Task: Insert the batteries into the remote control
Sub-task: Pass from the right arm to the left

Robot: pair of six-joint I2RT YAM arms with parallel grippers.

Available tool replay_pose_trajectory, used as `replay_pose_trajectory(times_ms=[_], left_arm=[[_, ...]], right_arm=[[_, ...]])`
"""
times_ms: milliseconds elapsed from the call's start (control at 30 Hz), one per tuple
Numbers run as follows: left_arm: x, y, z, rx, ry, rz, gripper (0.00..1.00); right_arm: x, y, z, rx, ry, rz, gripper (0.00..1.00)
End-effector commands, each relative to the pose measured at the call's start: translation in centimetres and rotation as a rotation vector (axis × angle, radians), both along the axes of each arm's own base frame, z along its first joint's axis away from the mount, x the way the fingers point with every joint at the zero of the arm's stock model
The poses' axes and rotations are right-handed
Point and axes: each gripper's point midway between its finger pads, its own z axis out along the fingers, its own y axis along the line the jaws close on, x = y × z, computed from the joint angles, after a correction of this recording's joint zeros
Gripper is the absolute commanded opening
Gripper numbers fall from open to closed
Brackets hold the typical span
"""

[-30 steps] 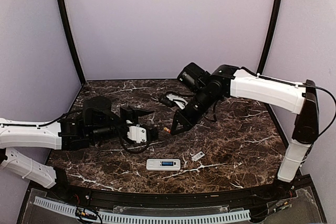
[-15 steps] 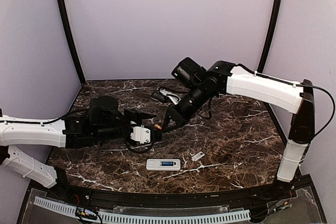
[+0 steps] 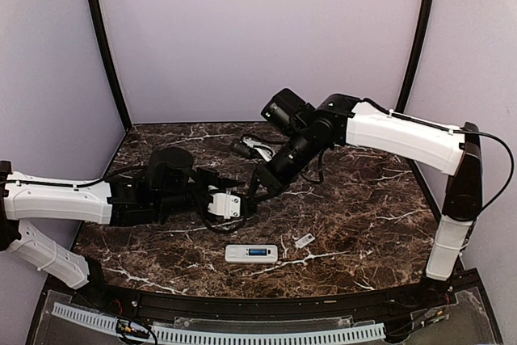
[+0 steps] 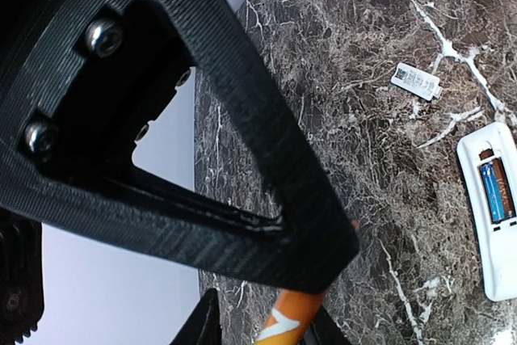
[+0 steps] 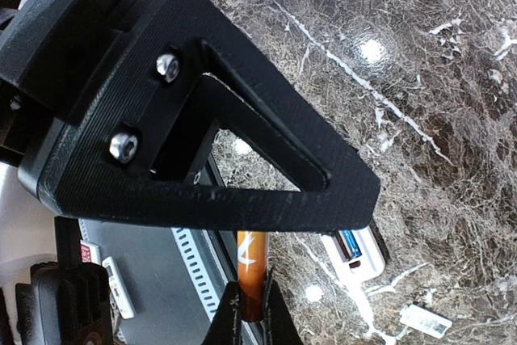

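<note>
An orange battery [image 5: 249,256] hangs above the marble table [image 3: 363,199], and my right gripper [image 5: 257,276] is shut on it. My left gripper [image 4: 262,300] has come up to the same battery [image 4: 292,319]. Its two fingertips stand on either side of the cell's end, so the jaws are still open. In the top view both grippers meet at mid-table: left gripper [image 3: 237,200], right gripper [image 3: 254,191]. The white remote control [image 3: 251,254] lies back-up near the front edge. Its open compartment holds one blue-labelled cell [image 4: 498,190].
A small flat white cover piece [image 3: 304,241] lies just right of the remote. A slotted white strip [image 3: 218,334] runs along the front below the table edge. Lilac walls and curved black poles [image 3: 105,46] enclose the back and sides.
The right gripper carried the battery left and a little up. The left arm reached right to meet it, and its jaws narrowed around the cell.
</note>
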Motion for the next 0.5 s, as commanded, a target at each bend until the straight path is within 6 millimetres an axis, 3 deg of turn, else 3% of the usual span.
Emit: replay_pose_trajectory(times_ms=[0, 300, 333, 400, 467], left_arm=[[-0.2, -0.2, 1.2, -0.026, 0.001, -0.003, 0.27], [-0.2, 0.1, 1.4, -0.051, 0.033, 0.022, 0.0], [-0.2, 0.1, 1.4, -0.062, 0.048, 0.033, 0.0], [0.1, 0.4, 1.7, -0.088, 0.076, 0.076, 0.0], [0.5, 0.8, 2.0, -0.134, 0.134, 0.139, 0.0]], right_arm=[[0.2, 1.1, 0.1, 0.021, -0.008, 0.015, 0.0], [0.5, 1.2, 0.4, 0.026, -0.028, 0.011, 0.0], [0.6, 1.1, 0.4, 0.025, -0.034, 0.006, 0.02], [0.9, 0.9, 0.8, 0.027, -0.058, -0.012, 0.21], [1.3, 0.6, 1.5, 0.047, -0.083, -0.036, 0.3]])
